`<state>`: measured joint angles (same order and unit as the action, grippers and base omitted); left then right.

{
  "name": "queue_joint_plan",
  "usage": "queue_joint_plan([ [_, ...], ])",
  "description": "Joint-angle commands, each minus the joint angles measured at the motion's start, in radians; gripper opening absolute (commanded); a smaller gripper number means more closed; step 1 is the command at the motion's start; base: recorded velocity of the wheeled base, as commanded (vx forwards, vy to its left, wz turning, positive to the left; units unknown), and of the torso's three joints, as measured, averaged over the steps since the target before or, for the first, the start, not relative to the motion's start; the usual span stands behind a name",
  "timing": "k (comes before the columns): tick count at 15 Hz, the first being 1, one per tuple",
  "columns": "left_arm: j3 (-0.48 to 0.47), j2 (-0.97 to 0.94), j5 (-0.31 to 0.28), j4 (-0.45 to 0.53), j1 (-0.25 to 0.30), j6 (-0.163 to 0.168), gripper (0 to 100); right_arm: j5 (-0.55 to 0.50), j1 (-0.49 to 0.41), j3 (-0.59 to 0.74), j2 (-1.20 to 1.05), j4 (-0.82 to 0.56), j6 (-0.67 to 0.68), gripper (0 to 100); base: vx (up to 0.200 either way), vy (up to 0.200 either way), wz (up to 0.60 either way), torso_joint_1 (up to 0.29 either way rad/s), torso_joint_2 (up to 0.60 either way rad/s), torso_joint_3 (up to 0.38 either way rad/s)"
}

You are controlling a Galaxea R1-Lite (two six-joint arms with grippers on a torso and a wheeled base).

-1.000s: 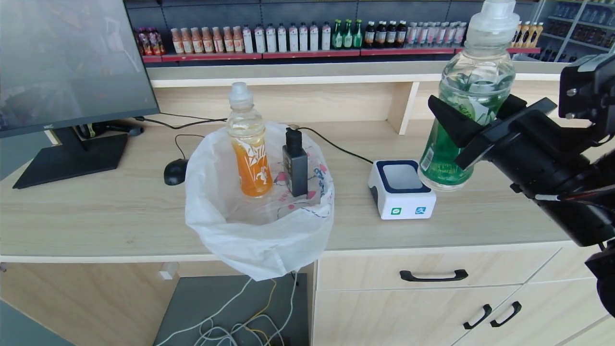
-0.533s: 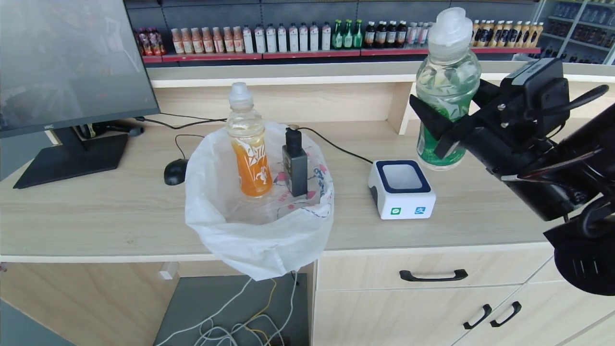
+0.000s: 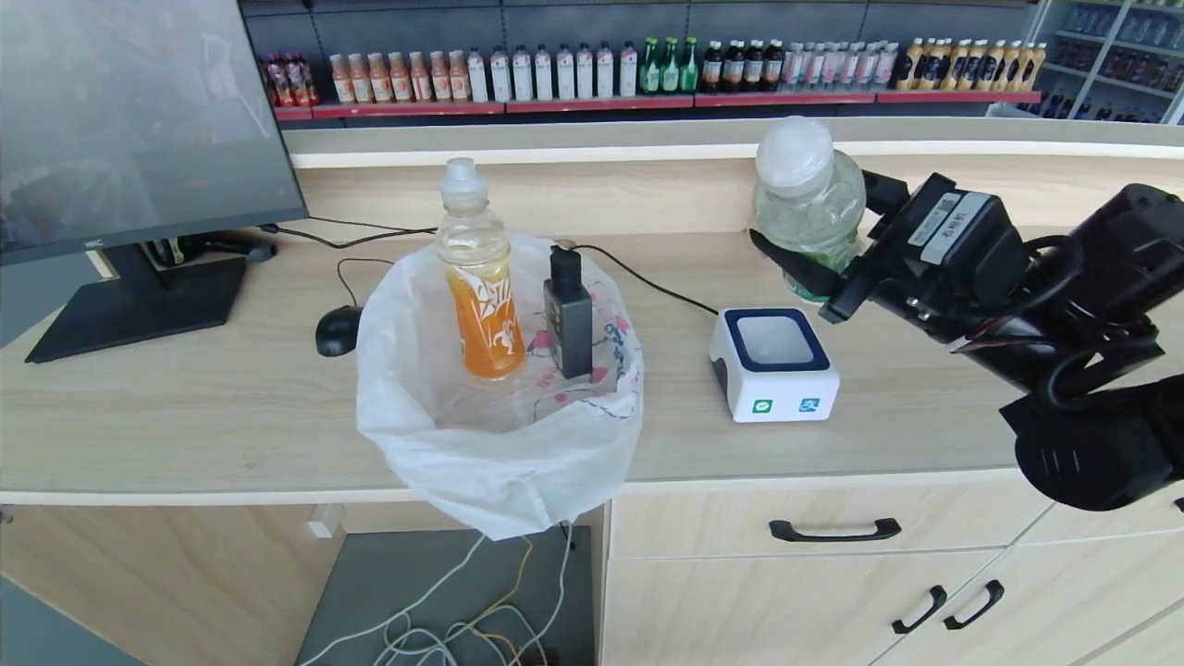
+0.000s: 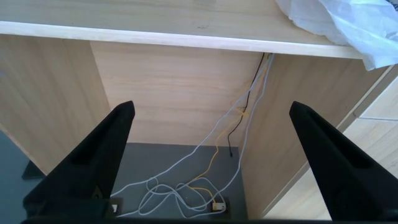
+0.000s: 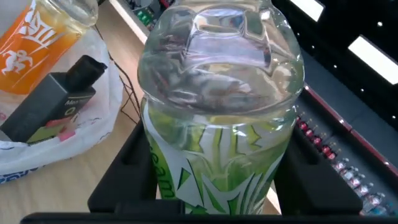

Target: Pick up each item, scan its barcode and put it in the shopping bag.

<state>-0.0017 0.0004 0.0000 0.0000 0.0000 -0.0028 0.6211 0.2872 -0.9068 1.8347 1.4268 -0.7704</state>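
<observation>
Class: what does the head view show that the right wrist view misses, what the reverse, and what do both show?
Head view, not wrist: white square scanner box, black monitor, black mouse. Wrist, not head: the print on the green-and-white label of the clear plastic bottle. Both: that bottle in the right end effector, the orange drink bottle and black boxy pack in the white plastic shopping bag.

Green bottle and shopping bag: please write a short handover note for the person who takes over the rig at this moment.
Right gripper: shut on the green bottle, held tilted above the counter, behind the scanner.
Left gripper: open, holding nothing, below the counter's edge.
Done: orange bottle and black box stand in the shopping bag.
Left: put the green bottle in the bag; whether it has been scanned cannot be seen.
</observation>
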Motion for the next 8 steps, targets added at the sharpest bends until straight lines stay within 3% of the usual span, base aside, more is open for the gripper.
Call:
queue_joint_plan([
  [1, 0.0, 0.0, 0.0, 0.0, 0.0, 0.0, 100, 0.045, -0.005, -0.009, 0.048, 0.0, -0.026, 0, 0.0, 0.0, 0.0, 0.0, 0.0, 0.0],
  [5, 0.0, 0.0, 0.0, 0.0, 0.0, 0.0, 100, 0.193, -0.062, 0.028, 0.069, 0.0, -0.113, 0, 0.0, 0.0, 0.0, 0.0, 0.0, 0.0],
  [8, 0.0, 0.0, 0.0, 0.0, 0.0, 0.0, 100, 0.247, -0.069, 0.055, 0.071, 0.004, -0.135, 0, 0.0, 0.0, 0.0, 0.0, 0.0, 0.0],
])
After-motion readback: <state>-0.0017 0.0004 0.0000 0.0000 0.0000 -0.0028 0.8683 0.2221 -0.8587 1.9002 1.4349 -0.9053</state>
